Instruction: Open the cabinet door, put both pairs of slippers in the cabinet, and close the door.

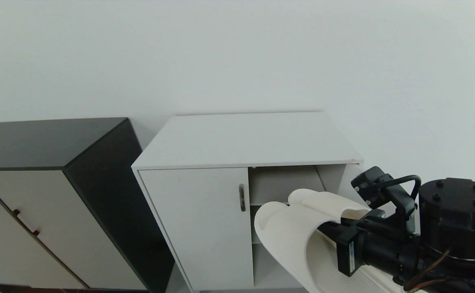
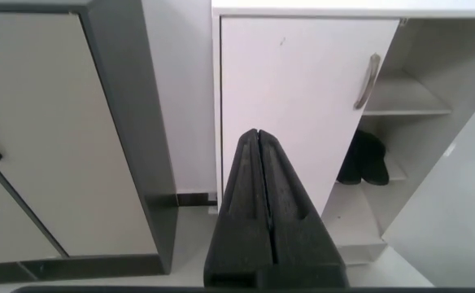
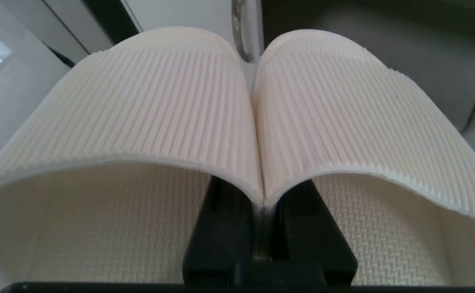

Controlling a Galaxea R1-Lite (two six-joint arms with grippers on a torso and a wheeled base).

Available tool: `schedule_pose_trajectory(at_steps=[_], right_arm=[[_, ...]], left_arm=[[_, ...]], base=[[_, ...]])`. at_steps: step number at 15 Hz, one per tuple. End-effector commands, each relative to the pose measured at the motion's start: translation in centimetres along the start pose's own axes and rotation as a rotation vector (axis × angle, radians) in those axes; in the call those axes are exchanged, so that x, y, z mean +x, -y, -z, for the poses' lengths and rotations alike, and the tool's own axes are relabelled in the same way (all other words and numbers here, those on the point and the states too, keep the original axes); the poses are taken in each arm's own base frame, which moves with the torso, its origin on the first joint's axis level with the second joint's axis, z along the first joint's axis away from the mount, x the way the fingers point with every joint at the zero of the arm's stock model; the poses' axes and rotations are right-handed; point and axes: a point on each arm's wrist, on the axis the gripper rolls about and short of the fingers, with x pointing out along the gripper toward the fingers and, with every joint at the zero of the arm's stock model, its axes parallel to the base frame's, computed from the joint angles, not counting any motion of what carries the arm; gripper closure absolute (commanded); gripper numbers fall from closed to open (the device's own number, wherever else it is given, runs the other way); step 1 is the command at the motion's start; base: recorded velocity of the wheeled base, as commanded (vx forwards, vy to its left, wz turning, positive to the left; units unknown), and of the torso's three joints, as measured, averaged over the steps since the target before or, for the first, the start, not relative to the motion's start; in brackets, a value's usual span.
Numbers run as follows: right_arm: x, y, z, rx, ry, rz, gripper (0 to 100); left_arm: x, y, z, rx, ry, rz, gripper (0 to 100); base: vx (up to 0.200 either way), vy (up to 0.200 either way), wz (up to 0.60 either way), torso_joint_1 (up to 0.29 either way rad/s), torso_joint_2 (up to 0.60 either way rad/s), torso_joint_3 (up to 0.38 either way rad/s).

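- My right gripper grips both white slippers, just before the cabinet's open right bay, beside the shut door's edge.
- My left gripper is closed, empty, facing that door.
- Dark shoes inside, low shelf.

Right arm comes in from the lower right, wrist roughly level. The right gripper is clamped on the white slippers, both straps pinched side by side between its fingers. The left gripper points straight ahead, its black fingers pressed flat together, holding nothing.
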Motion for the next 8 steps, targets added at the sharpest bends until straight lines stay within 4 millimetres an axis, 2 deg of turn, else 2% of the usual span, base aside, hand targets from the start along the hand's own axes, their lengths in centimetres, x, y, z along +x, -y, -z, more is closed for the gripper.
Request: schedule_pose_trajectory(at_steps=[1,8], right_arm=[[0.04,0.00,0.08,0.000,-0.003,0.000,100],[0.04,-0.03,0.27,-0.004,-0.014,-0.028,100]], left_arm=[[0.01,0.00,-0.01,0.000,-0.001,0.001,100],[0.01,0.00,-0.01,0.009,-0.001,0.001,100]], base=[[0.000,0.000,0.00,-0.261,0.53,0.266],[0.000,0.000,0.00,-0.257,0.52,0.263]])
